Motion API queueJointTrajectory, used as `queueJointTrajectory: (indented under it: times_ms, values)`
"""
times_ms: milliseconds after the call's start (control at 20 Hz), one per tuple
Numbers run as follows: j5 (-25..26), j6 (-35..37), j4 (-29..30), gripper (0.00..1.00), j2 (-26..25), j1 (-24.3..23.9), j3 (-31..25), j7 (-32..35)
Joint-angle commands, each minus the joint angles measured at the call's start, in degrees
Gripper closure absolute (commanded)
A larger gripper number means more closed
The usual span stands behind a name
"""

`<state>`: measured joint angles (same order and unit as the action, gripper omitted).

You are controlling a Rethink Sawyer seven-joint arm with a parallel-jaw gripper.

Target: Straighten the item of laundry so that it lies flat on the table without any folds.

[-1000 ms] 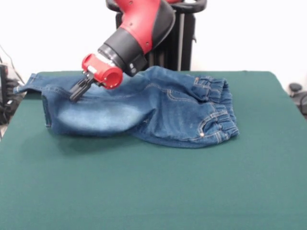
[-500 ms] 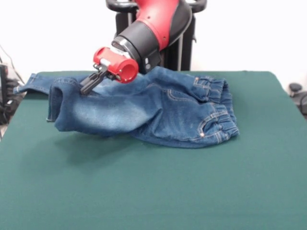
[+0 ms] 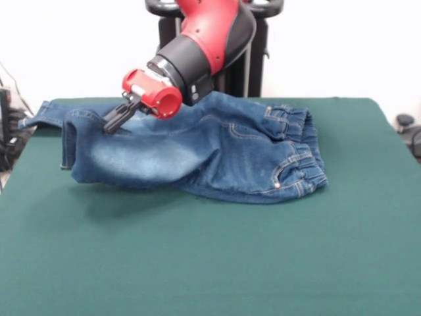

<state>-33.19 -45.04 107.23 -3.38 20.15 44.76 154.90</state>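
Jaws (image 3: 112,123) pinch jeans (image 3: 217,155); pedestal (image 3: 247,56) behind

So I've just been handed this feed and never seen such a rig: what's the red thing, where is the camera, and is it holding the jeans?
The red and black thing is a single robot arm. At its end sits a small black claw, the part that grasps. The camera stands across the table and faces the robot, so the arm comes down from the top of the picture. On the dark green table lie small blue jeans, elastic waistband to the picture's right, legs to the left. The claw is shut on the jeans, pinching a leg near its hem. That leg is lifted off the table, casting a shadow beneath; the waistband end rests on the table. The jeans are not yet flat.
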Motion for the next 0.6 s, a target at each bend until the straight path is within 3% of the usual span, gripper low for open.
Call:
queueJointTrajectory:
  times_ms: [50,350,600]
  values:
    - [-0.4,-9.0,-1.9,1.0,-6.0,0.0,-9.4,9.3]
    - [-4.0,-3.5,0.1,1.0,-6.5,2.6,-13.0,7.8]
    - [2.5,0.5,1.1,1.0,-4.6,1.4,-15.4,7.6]
